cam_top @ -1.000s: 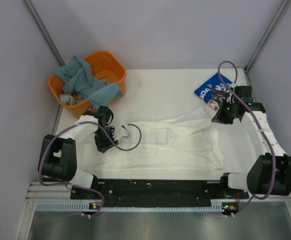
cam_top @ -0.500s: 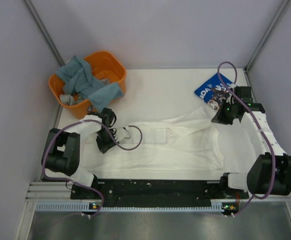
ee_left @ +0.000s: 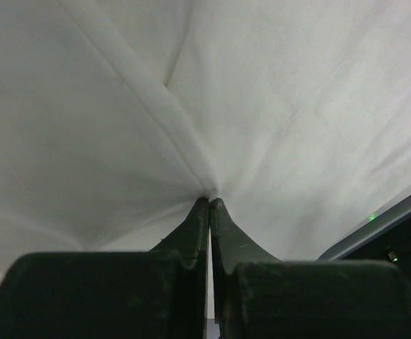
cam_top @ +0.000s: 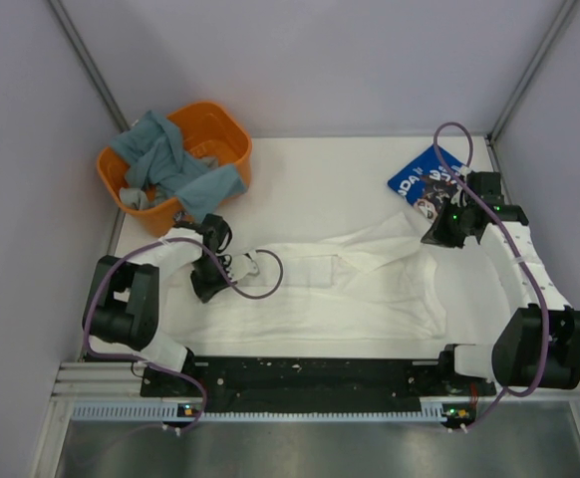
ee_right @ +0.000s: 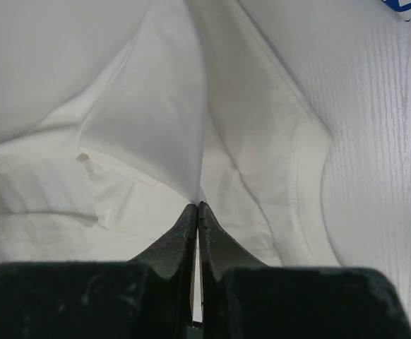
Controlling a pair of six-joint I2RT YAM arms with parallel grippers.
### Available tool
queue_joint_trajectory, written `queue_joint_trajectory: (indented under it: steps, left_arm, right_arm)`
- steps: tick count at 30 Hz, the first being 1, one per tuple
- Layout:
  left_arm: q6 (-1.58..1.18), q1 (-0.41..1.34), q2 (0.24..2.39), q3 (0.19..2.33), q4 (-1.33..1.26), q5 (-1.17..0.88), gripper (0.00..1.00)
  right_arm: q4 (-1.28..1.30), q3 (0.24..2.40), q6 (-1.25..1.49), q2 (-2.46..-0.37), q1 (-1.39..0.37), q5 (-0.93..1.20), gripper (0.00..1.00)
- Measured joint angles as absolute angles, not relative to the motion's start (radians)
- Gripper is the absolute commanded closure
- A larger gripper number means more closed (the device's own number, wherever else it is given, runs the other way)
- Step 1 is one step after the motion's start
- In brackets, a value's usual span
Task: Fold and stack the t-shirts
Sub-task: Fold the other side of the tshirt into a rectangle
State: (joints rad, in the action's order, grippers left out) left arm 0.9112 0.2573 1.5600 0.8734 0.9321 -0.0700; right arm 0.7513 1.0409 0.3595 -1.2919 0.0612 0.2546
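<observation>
Both tools pinched shut on opposite ends of the large white cloth t-shirt (cam_top: 340,299) lying spread on the white counter (cam_top: 320,179).

The left tool (ee_left: 210,201) has its jaws closed on a raised tuck at the shirt's left end, with creases fanning away from its tips. Beyond it stands the orange plastic basket (cam_top: 232,134) holding grey-blue cloths (cam_top: 170,164). The right tool (ee_right: 197,206) likewise grips a fold beside a stitched hem at the right end. This two-ended hold looks meant for pulling the shirt flat or carrying an edge over. Just beyond the right tool lies the royal-blue t-shirt (cam_top: 415,179), its white lettering partly covered by that arm. No floral print shows on the white shirt's upward side, and neither wrist view reveals how many layers are caught.
</observation>
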Motion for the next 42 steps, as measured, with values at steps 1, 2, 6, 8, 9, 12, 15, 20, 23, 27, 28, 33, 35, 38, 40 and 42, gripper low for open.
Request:
queue_joint_trajectory:
  steps: [1,2,6,8,9,12,15,20,23,27,28,33,35,38,40,42]
  left_arm:
    - [0.911,0.257,1.560,0.878,0.938,-0.070,1.00]
    - [0.912,0.257,1.559,0.883,0.944,-0.070,1.00]
    - [0.916,0.255,1.540,0.912,0.967,-0.071,1.00]
    - [0.917,0.249,1.533,0.934,0.982,-0.072,1.00]
    - [0.918,0.244,1.532,0.951,0.994,-0.073,1.00]
    - [0.920,0.226,1.532,1.004,1.025,-0.077,1.00]
    - [0.923,0.205,1.532,1.048,1.047,-0.073,1.00]
    - [0.923,0.146,1.537,1.135,1.053,-0.030,1.00]
    - [0.923,0.117,1.537,1.188,1.044,0.006,1.00]
    - [0.936,0.081,1.536,1.221,1.015,0.047,1.00]
    - [0.942,0.070,1.536,1.221,1.011,0.054,1.00]
    - [0.976,0.027,1.536,1.222,1.002,0.075,1.00]
    - [0.997,0.017,1.536,1.222,1.002,0.076,1.00]
    - [1.034,0.007,1.529,1.222,1.004,0.067,1.00]
    - [1.062,-0.001,1.519,1.222,1.005,0.056,1.00]
    - [1.088,-0.013,1.508,1.219,1.003,0.049,1.00]
  right_arm:
    - [0.752,1.041,0.360,-1.292,0.061,0.255,1.00]
    - [0.752,1.041,0.360,-1.292,0.061,0.254,1.00]
    - [0.752,1.041,0.360,-1.291,0.061,0.252,1.00]
    - [0.752,1.041,0.360,-1.291,0.061,0.252,1.00]
    - [0.752,1.041,0.360,-1.291,0.061,0.252,1.00]
    - [0.754,1.041,0.360,-1.290,0.062,0.252,1.00]
    - [0.757,1.041,0.360,-1.287,0.062,0.251,1.00]
    - [0.772,1.042,0.360,-1.271,0.068,0.249,1.00]
    - [0.788,1.047,0.360,-1.258,0.070,0.249,1.00]
    - [0.823,1.077,0.360,-1.237,0.070,0.249,1.00]
    - [0.836,1.089,0.360,-1.230,0.070,0.250,1.00]
    - [0.876,1.121,0.360,-1.180,0.070,0.259,1.00]
    - [0.892,1.121,0.361,-1.160,0.070,0.267,1.00]
    - [0.918,1.120,0.364,-1.135,0.070,0.282,1.00]
    - [0.937,1.118,0.368,-1.112,0.070,0.294,1.00]
    - [0.945,1.104,0.371,-1.082,0.070,0.306,1.00]
